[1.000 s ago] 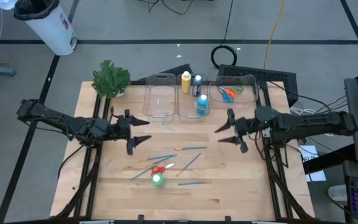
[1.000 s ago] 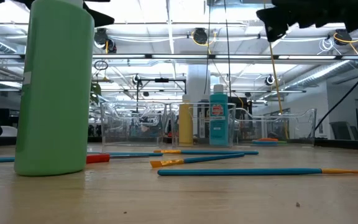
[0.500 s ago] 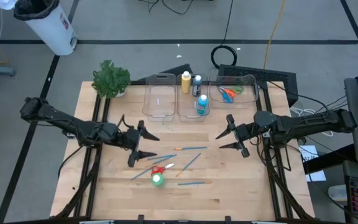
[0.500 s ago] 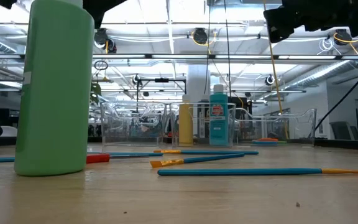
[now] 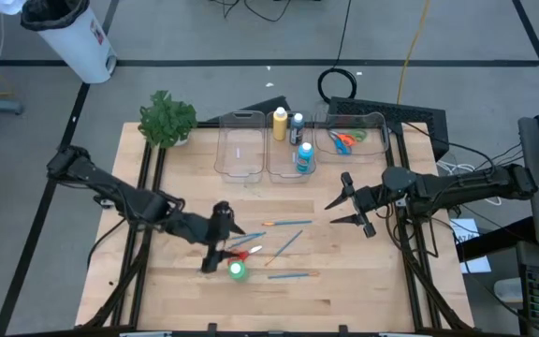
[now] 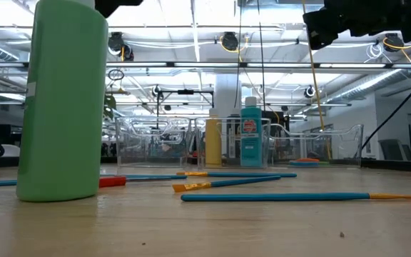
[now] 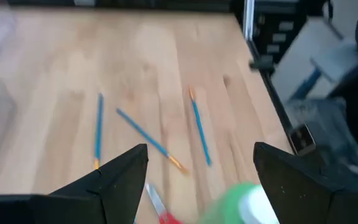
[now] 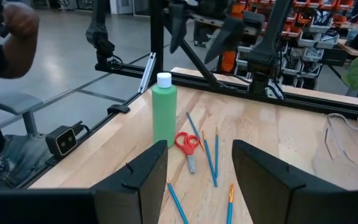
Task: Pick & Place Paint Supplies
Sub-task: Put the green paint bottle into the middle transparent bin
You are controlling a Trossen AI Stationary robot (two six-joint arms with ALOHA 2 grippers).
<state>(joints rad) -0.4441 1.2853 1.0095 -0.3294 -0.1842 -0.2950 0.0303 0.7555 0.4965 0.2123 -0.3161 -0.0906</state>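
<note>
A green paint bottle stands upright on its base near the table's near edge; it looms large in the low view. Red-handled scissors and several blue brushes lie flat around it. My left gripper is open and hangs above the table, just left of the bottle, which shows blurred between its fingers. My right gripper is open at mid-table on the right and looks toward the bottle and scissors.
Three clear bins stand along the far side. The middle one holds yellow, dark and blue bottles; the right one holds scissors. A leafy plant stands at the far left corner. A person shows beyond the table.
My left gripper has swung toward the table's right and near edges, from mid-left of the table to just beside the green bottle and the red scissors, staying open. The bottle, scissors and brushes have stayed where they were.
</note>
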